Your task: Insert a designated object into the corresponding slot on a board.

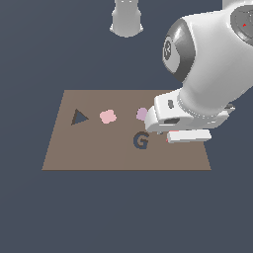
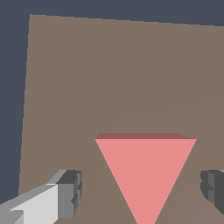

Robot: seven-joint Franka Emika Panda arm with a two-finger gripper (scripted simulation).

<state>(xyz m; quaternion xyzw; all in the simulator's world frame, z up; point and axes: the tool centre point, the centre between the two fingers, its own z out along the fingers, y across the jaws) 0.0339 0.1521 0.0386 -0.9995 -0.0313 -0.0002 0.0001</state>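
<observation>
Triangle block [image 2: 144, 175] sat between my wide-open end effector [image 2: 142, 188] fingers, ungrasped; next I'd judged: close, then carry to slot [image 1: 79, 117].

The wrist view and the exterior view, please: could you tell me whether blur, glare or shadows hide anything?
Exterior view: flat, even light, no glare or cast shadows; the arm hides nearly all of the red triangle. Wrist view: sharp; the triangle lies between the open gripper fingers on the board.
</observation>
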